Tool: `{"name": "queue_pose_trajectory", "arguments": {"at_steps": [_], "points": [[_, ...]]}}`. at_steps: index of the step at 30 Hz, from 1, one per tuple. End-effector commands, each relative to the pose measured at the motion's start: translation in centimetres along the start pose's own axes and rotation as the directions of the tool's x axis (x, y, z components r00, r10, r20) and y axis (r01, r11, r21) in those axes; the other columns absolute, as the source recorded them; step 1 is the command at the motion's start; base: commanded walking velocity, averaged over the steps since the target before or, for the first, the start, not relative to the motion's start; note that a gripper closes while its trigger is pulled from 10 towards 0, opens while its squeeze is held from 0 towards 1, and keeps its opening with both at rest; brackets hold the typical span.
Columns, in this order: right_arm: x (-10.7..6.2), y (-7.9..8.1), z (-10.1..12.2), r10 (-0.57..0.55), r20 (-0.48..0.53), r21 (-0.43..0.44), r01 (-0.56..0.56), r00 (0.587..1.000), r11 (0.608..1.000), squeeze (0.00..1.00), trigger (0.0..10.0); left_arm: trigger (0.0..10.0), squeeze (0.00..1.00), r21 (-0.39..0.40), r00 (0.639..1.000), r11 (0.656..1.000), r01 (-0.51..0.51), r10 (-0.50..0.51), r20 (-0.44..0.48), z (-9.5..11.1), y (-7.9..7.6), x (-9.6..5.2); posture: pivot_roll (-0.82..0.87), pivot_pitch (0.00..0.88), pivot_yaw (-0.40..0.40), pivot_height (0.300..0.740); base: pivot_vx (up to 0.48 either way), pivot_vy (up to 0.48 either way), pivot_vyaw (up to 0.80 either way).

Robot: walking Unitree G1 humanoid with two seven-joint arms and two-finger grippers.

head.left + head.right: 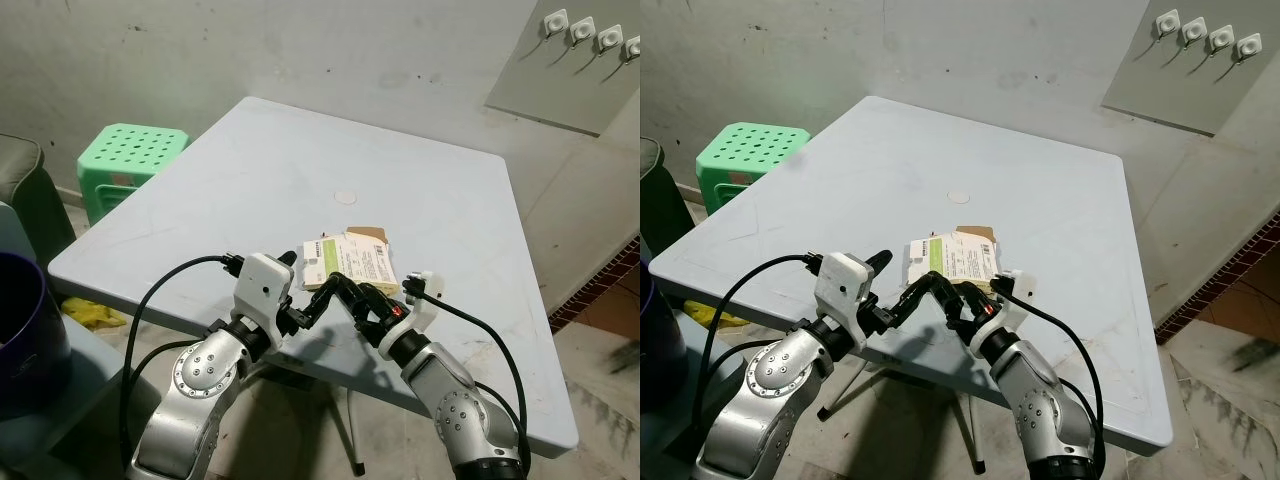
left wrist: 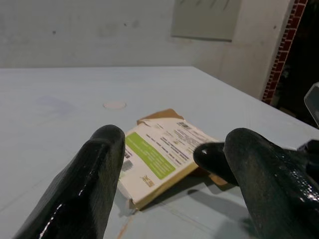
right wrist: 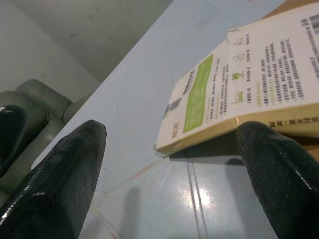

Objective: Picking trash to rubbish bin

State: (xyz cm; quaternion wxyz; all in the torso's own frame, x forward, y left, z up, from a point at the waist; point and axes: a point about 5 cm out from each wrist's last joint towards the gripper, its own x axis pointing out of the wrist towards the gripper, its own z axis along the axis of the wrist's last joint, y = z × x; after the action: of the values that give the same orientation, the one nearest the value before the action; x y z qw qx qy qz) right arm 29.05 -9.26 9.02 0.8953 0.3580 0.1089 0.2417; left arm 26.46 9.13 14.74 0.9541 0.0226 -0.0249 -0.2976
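Closing in on the trash from both sides at the table's near edge.

The flattened carton [image 1: 348,262] lies on the table [image 1: 400,190] just inside that edge. Left gripper [image 1: 322,299] and right gripper [image 1: 352,297] hover before it, fingers spread, holding nothing. Next, I judge, one must slide fingers around the carton's edge and pinch.

A flattened cream carton [image 1: 348,262] with a green panel and small printed text is lying flat on the desk [image 1: 300,170], near its front edge, roughly midway along it. Brown cardboard is showing at its far end.
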Motion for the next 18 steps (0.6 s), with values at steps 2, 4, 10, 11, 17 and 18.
{"name": "queue_pose_trajectory", "arguments": {"at_steps": [2, 4, 10, 11, 17, 18], "points": [[-0.2, -0.1, -1.1, -0.015, -0.02, 0.059, 0.016, 1.0, 0.998, 0.0, 10.0, 10.0, 0.0, -0.003, 1.0, 1.0, -0.008, 0.008, 0.021, 0.6, 0.2, -0.1, 0.01, 0.051, -0.141, 0.74, 0.0, 0.0, 0.0], [-0.4, -0.3, -1.4, -0.019, -0.033, 0.059, 0.021, 0.999, 0.998, 0.0, 10.0, 10.0, 0.0, -0.002, 0.999, 1.0, -0.023, 0.023, 0.028, 0.8, 0.5, -0.3, 0.01, 0.054, -0.143, 0.74, 0.0, 0.0, 0.0], [-0.8, -0.7, -2.1, -0.03, -0.056, 0.074, 0.034, 0.998, 0.997, 0.0, 10.0, 10.0, 0.0, -0.009, 0.997, 0.999, -0.048, 0.049, 0.057, 1.7, 1.1, -0.6, 0.04, 0.057, -0.156, 0.74, 0.0, 0.0, 0.0], [-0.8, -0.7, -2.1, -0.034, -0.06, 0.083, 0.039, 0.998, 0.996, 0.0, 10.0, 10.0, 0.0, -0.015, 0.997, 0.999, -0.046, 0.047, 0.061, 1.8, 1.1, -0.6, 0.04, 0.058, -0.157, 0.74, 0.0, 0.0, 0.0], [-0.1, -0.4, -2.1, -0.027, -0.056, 0.098, 0.033, 0.998, 0.995, 0.0, 10.0, 10.0, 0.0, -0.029, 0.998, 1.0, -0.009, 0.011, 0.054, 1.7, 0.3, -1.0, 0.05, 0.062, -0.16, 0.74, 0.0, 0.0, 0.0], [0.2, -0.2, -2.0, -0.011, -0.051, 0.096, 0.015, 0.999, 0.995, 0.0, 10.0, 10.0, 0.0, -0.032, 0.999, 1.0, -0.002, 0.003, 0.048, 1.6, -0.1, -1.1, 0.05, 0.064, -0.161, 0.74, 0.0, 0.0, 0.0]]}}
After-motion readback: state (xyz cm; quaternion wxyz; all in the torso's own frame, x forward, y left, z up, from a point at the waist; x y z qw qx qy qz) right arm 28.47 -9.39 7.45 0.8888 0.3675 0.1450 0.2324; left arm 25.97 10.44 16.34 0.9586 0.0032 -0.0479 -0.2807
